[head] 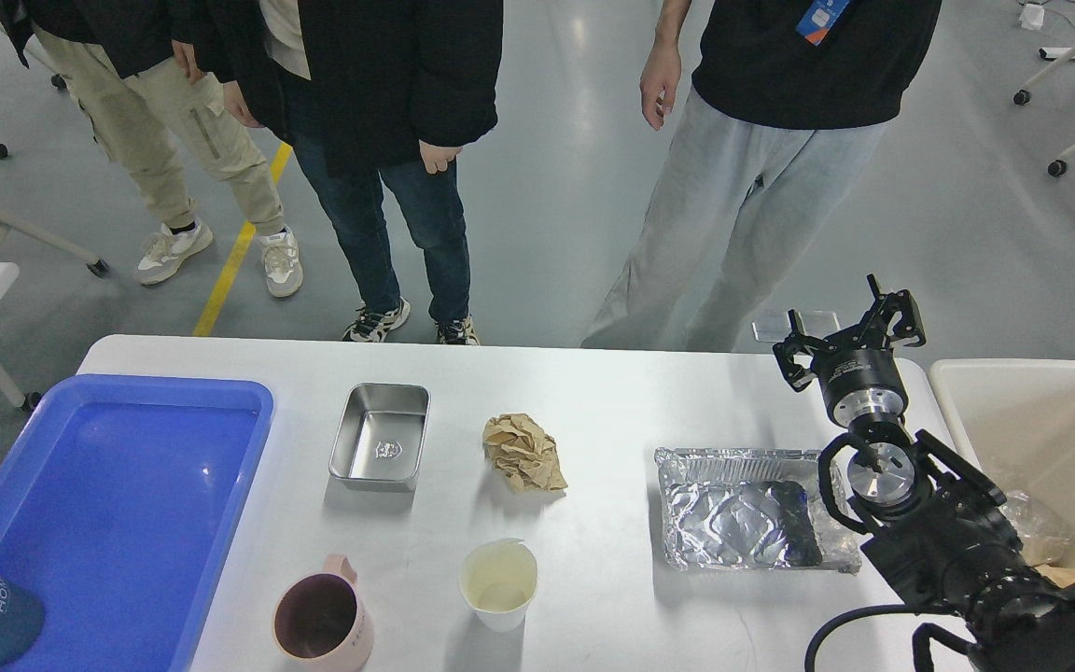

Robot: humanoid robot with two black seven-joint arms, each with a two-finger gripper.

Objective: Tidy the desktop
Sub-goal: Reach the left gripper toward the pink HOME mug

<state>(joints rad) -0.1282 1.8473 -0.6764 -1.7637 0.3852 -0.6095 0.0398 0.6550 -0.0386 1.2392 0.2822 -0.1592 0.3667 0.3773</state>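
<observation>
Though spread open and empty, right gripper (847,329) small above desktop (612,401); left one cut off.

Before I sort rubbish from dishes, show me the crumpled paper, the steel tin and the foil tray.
crumpled paper (523,453), head view, middle of the brown wad.
steel tin (380,448), head view, its bare floor.
foil tray (733,515), head view, wrinkled floor.

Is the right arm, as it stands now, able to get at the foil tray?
Probably yes. The right gripper hangs open just beyond the foil tray, at its right end, and nothing stands between them on the desktop.
</observation>
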